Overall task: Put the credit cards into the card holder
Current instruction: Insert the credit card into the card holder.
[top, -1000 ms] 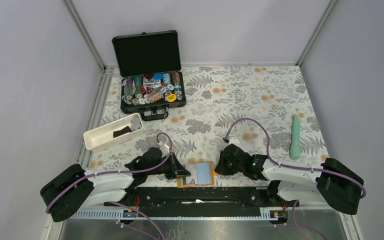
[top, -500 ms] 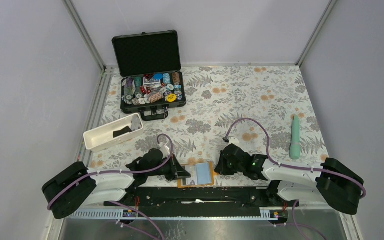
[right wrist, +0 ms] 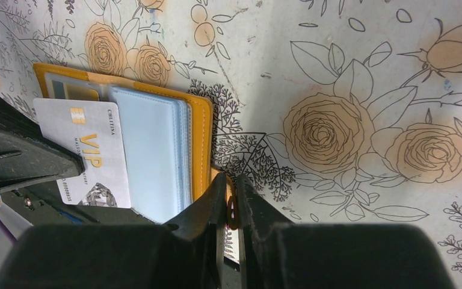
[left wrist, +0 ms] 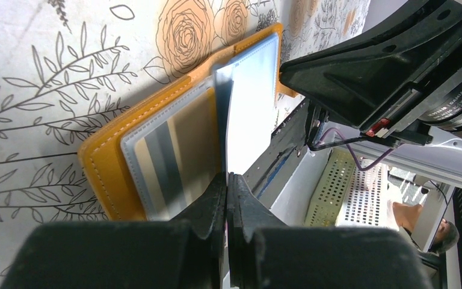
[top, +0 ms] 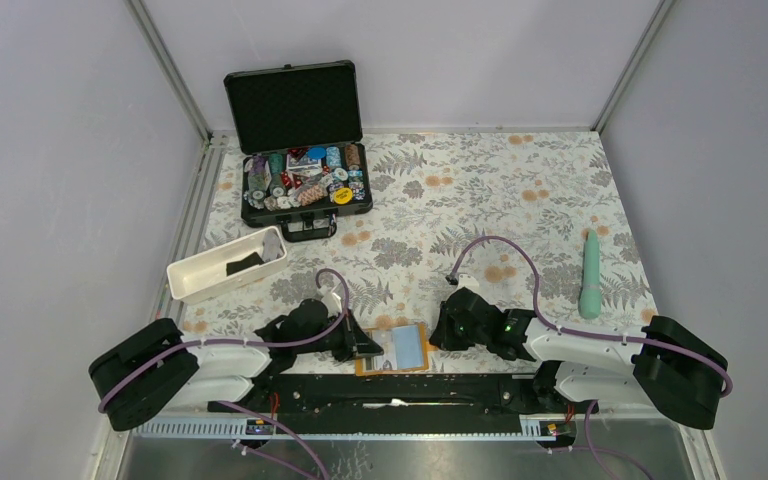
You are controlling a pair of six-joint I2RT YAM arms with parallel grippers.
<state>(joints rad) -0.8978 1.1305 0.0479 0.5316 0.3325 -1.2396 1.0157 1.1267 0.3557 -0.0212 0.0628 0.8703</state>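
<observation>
Open orange card holder (top: 393, 349) lying flat at the middle of the table's (top: 480, 190) near edge, between the two arms. Pale blue plastic sleeves (right wrist: 153, 156) fanned across its middle. One card with grey and beige stripes already tucked into the left half.

Left gripper (left wrist: 227, 180) pressed together on one long edge of a pale credit card (right wrist: 90, 150) marked VIP, pinching it. Card tilted up on one long edge over the holder, not yet inside any sleeve. Hard to tell whether touching the sleeves or just above them.

Right gripper (right wrist: 228, 186) low at the holder's right edge, fingers nearly together with a sliver of orange snap tab (right wrist: 231, 211) between them, apparently pinning the holder down.

Small dark flat thing (top: 245, 263) in the white tray (top: 185, 280) near the left edge, possibly the black card, too small to tell.

Likely trouble from here, as a judgement:
- Leading corner missing the sleeve mouth and riding over the top, because of the tilt and the thin, floppy plastic.
- Sleeve lip folding or bunching under a push at the wrong angle.
- Holder skidding sideways or off the near edge, with only a slight hold on the tab.
- Card swivelling or slipping in the pinch, gripped at one edge only.
- Dropped card lost among the arm bases beyond the near edge.
- Grippers knocking together, working so close.
</observation>
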